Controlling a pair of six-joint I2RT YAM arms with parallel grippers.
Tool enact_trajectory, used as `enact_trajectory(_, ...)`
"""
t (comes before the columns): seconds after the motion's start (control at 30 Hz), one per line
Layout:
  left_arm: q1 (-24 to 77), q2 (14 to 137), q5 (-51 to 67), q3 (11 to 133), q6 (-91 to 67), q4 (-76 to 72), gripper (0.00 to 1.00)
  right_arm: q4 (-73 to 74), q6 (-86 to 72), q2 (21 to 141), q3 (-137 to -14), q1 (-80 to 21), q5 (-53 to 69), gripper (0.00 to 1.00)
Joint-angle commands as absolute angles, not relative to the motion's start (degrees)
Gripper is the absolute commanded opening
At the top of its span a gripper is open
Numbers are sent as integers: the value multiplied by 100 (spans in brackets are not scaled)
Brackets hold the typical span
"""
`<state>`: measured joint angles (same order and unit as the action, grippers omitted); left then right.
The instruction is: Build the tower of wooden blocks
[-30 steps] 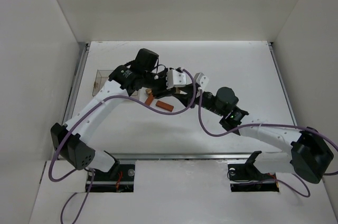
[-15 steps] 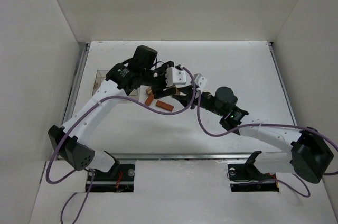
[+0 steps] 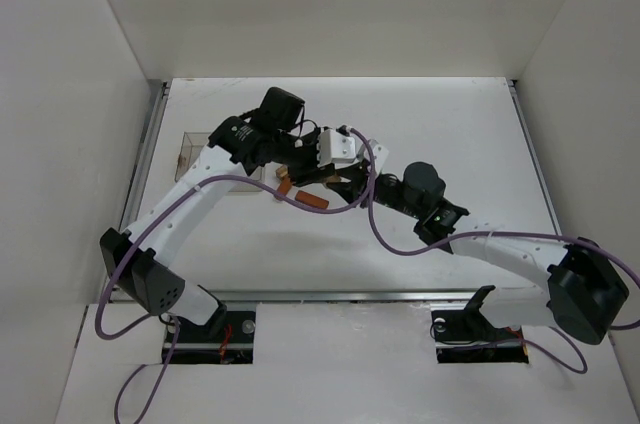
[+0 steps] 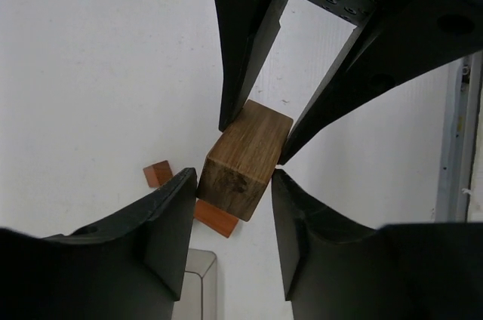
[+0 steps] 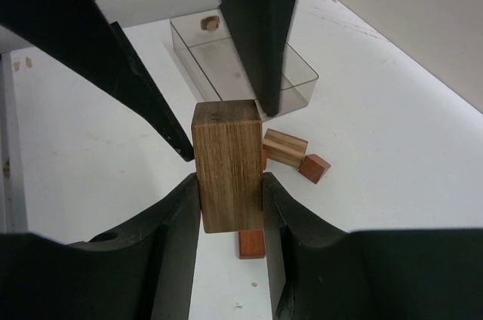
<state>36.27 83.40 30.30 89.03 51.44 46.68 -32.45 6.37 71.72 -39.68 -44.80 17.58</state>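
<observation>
Both the left arm (image 3: pixel 172 206) and the right arm (image 3: pixel 500 246) stretch inward, elbows bent, and meet a little way from the clear plastic box (image 3: pixel 196 152), on its side facing the right arm. We see the right gripper (image 5: pixel 230 193) clamped on a brown block (image 5: pixel 226 161), a squared, straight-grained wooden prism. The left gripper (image 4: pixel 234 178) faces it from the opposite side, its black fingers (image 4: pixel 162 233) narrowly flanking the dark end grain; whether they press it we cannot tell. Between block and box lie a striped tan piece (image 5: pixel 285 146) and a small reddish cube (image 5: pixel 314 167); a smooth reddish bar (image 5: pixel 250 243) lies slightly farther from the box.
</observation>
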Motion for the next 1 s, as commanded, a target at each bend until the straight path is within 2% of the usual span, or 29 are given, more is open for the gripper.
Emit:
enact_trajectory(0.0,3630,8411,3225,9211,5081,4579,39,-3489,633,7128,-4263,-4526,2092,0)
enact_trajectory(0.1,3630,8411,3226,9211,5080,4579,17,-3489,633,7128,-4263,-4526,2092,0)
enact_trajectory(0.13,3630,8411,3226,9211,5080,4579,17,-3489,633,7128,-4263,-4526,2092,0)
enact_trajectory(0.2,3630,8464,3226,9211,5027,4693,2,-3489,633,7128,-4263,-4526,2092,0)
enact_trajectory(0.23,3630,8464,3156,9211,4958,4693,0,-3489,633,7128,-4263,-4526,2092,0)
enact_trajectory(0.33,3630,8464,3155,9211,4904,4693,0,-3621,633,7180,-4263,-4526,2092,0)
enact_trajectory(0.37,3630,8464,3155,9211,4904,4693,4,-3621,633,7181,-4263,-4526,2144,0)
enact_trajectory(0.4,3578,8464,3155,9211,4852,4693,11,-3682,633,7181,-4263,-4526,2145,0)
enact_trajectory(0.43,3577,8464,3155,9211,4852,4693,30,-3683,633,7181,-4263,-4526,2145,0)
enact_trajectory(0.47,3577,8464,3216,9211,4852,4632,41,-3683,633,7181,-4263,-4526,2145,0)
enact_trajectory(0.5,3516,8412,3278,9211,4852,4632,51,-3735,633,7181,-4263,-4526,2145,0)
enact_trajectory(0.53,3516,8411,3278,9211,4852,4632,55,-3735,633,7181,-4263,-4526,2145,0)
enact_trajectory(0.67,3463,8411,3278,9211,4702,4518,51,-3735,633,7181,-4263,-4526,2197,0)
enact_trajectory(0.83,3463,8464,3401,9272,4711,4579,37,-3735,633,7181,-4263,-4526,2197,0)
enact_trajectory(0.87,3463,8464,3401,9272,4763,4692,37,-3735,633,7128,-4263,-4526,2197,0)
enact_trajectory(0.93,3463,8525,3611,9272,4852,4824,30,-3735,633,7128,-4263,-4526,2197,0)
enact_trajectory(0.97,3463,8525,3673,9325,4852,4895,22,-3735,633,7128,-4263,-4526,2258,0)
